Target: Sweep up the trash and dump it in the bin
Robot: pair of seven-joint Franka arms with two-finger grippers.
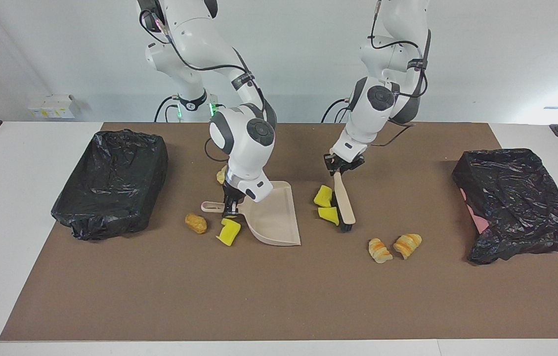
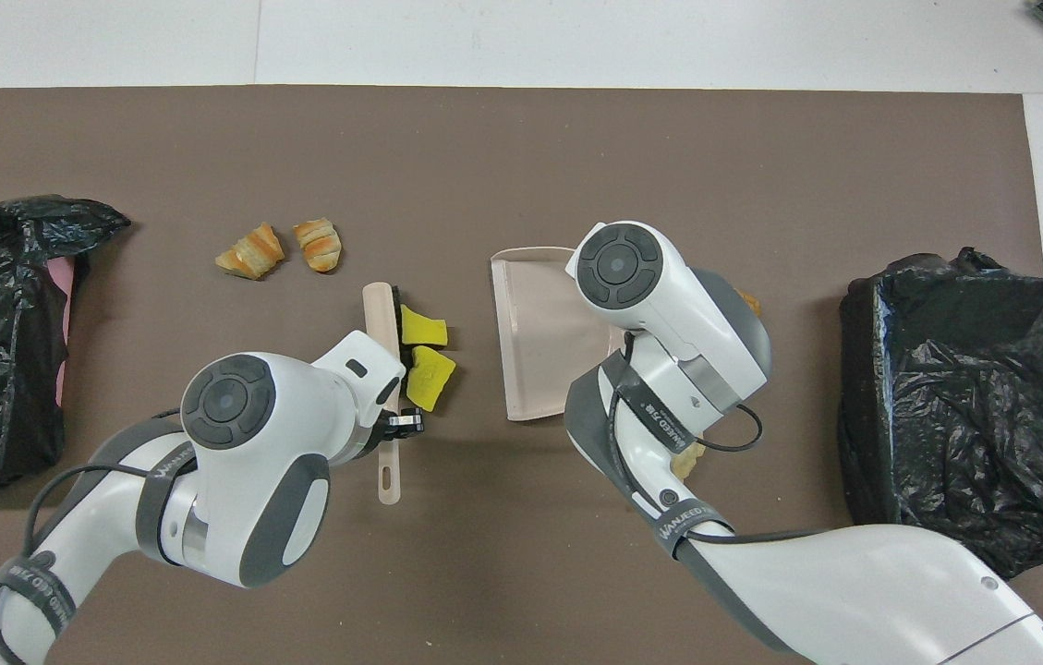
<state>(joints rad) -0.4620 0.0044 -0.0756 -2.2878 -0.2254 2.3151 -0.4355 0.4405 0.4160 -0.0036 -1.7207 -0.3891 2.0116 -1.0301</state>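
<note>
Robotics laboratory test station. Evidence: two white robot arms (image 1: 239, 133) mounted at a white table (image 1: 12, 163) covered by a brown mat (image 1: 279, 296), plain white wall, staged items only.

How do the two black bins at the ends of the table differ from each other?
The bin at the right arm's end stands open, its hollow inside showing, and its liner hides all but a little blue at the rim. The bin at the left arm's end looks closed over by crumpled plastic, and a strip of pink shows under its liner. Both are rectangular, wrapped in black plastic, and rest partly on the brown mat.
</note>
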